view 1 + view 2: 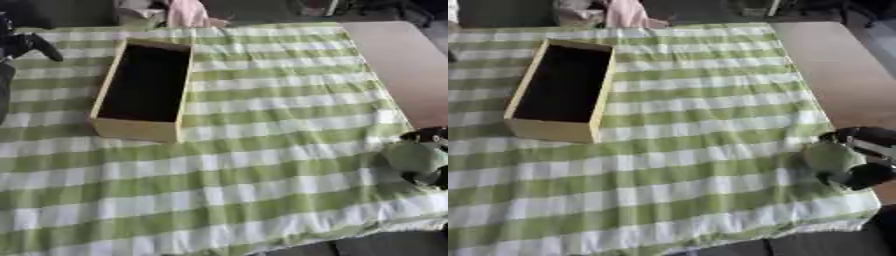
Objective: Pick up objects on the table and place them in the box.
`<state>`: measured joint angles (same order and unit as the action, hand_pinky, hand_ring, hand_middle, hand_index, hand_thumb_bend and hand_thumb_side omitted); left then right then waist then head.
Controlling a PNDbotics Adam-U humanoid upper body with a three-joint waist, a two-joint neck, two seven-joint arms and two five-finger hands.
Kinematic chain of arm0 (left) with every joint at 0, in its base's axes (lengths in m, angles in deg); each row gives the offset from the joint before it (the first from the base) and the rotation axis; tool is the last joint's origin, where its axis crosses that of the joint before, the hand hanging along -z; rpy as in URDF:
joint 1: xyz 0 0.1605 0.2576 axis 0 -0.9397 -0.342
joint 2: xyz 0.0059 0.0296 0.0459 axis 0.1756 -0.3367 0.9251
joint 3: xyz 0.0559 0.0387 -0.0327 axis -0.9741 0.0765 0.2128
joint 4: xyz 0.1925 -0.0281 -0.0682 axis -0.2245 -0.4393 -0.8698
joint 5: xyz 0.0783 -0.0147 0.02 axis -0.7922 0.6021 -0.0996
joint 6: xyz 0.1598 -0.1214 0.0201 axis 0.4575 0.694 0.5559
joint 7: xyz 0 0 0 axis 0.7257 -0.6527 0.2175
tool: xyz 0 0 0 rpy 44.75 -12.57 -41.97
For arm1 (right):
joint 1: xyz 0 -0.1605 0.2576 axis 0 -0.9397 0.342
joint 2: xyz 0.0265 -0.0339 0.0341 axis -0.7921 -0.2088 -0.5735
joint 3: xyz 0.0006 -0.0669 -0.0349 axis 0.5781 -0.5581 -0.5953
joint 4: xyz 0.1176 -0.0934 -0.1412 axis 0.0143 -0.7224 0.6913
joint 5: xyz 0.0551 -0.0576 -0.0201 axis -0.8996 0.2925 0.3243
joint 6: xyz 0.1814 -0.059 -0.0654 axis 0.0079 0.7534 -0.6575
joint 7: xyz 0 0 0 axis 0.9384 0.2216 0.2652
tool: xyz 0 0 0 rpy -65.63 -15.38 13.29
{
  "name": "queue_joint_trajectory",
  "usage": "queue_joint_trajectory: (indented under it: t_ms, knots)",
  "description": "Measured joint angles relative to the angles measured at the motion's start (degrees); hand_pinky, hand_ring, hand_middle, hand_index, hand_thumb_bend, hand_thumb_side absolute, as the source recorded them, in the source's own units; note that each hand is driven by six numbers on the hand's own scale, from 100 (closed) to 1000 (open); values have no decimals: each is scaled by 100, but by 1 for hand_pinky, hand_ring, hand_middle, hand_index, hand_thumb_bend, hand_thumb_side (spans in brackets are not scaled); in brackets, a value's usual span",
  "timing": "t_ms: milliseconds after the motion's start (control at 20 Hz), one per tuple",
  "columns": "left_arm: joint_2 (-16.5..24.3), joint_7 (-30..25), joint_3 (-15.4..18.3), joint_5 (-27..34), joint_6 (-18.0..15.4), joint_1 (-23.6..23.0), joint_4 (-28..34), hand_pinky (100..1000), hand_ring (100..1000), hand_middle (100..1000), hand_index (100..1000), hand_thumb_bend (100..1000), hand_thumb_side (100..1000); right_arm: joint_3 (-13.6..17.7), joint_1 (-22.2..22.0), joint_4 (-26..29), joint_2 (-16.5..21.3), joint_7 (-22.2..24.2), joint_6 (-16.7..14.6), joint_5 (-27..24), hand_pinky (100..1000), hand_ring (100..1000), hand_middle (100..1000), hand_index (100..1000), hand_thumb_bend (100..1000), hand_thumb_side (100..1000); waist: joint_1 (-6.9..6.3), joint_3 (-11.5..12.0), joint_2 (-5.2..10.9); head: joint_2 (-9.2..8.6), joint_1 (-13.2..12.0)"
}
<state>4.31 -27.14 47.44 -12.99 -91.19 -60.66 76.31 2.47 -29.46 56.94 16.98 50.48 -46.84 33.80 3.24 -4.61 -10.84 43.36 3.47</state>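
One wooden box (557,92) on the surface (833,70), sitting upper left on the green-and-white checked cloth (684,150), long side running away from the camera, slightly askew, inside dark and nothing visible in it. One pale green roundish object (831,157) at the right edge of the cloth, well apart from the box. Right hand (866,172) wrapped around that green thing, dark fingers curled above and below it, so grasping it right at the cloth's edge; can't tell whether the object is resting on the cloth or slightly off it. Can't make out what the green thing really is either, just a soft-looking ball shape. Left hand (26,45) up in the top left corner of the left eye view, black, next to the box's far end but apart from it, holding nothing; can't tell whether those fingers are relaxed or curled. One strip of bare brown surface showing along the right side, past where the cloth ends. One bit of pink fabric (185,12) at the far edge, beyond the cloth. So count: one box, one green object, two hands, nothing else lying loose on the cloth.
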Motion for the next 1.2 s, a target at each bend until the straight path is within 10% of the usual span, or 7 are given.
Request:
queue_joint_trajectory:
  t_ms: [750,1200]
  knots:
    - [-47,-36,1,34,36,-3,0,499,694,656,799,100,766,-35,98,-18,-102,-107,286,-448,684,710,675,870,169,450,-22,-6,-8,-17,58]
    - [-49,-46,3,34,47,-11,0,500,695,657,800,100,767,220,86,279,-92,-327,383,-818,635,623,569,775,100,159,2,-37,-3,-17,34]
